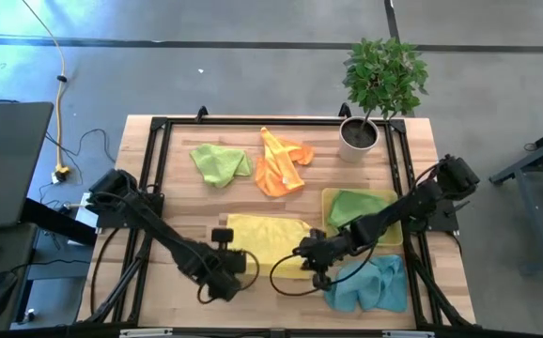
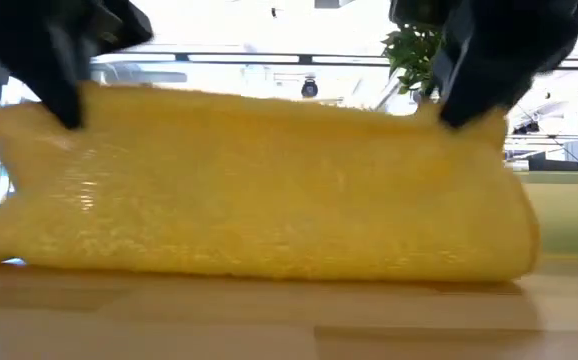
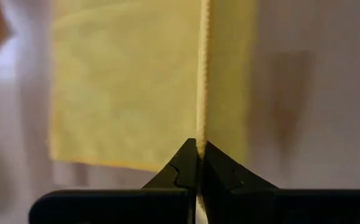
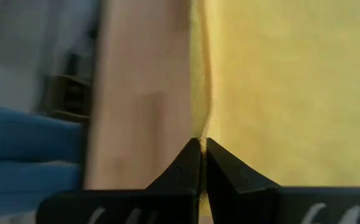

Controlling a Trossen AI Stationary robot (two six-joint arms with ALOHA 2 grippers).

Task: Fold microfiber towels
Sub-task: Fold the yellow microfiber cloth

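Observation:
A yellow microfiber towel (image 1: 267, 237) lies in the middle of the table near its front edge. In the low view its near edge is raised and its lower part (image 2: 269, 255) rests on the wood, curling under at the right. My left gripper (image 1: 237, 270) is shut on the towel's near left corner. My right gripper (image 1: 307, 258) is shut on its near right corner. A lime green towel (image 1: 220, 161) and an orange towel (image 1: 281, 161) lie crumpled at the far side. A teal towel (image 1: 370, 284) lies at the near right. My left gripper pinches the yellow towel's edge (image 3: 200, 134) between its two fingers, at the upper left corner (image 2: 74, 105) in the low view. The fingers slant down from above. The held edge is lifted while the towel's lower part stays on the table. My right gripper pinches the yellow towel's edge (image 4: 200, 127) between its two fingers, at the upper right corner (image 2: 464, 118) in the low view. It comes slanting down from the table's right. The edge between the two grippers runs nearly straight, raised off the wood.
A green towel lies in a yellow tray (image 1: 361, 211) right of the held towel. A white plant pot (image 1: 358, 136) with a leafy plant stands at the far right. A black frame (image 1: 159, 131) runs round the table top.

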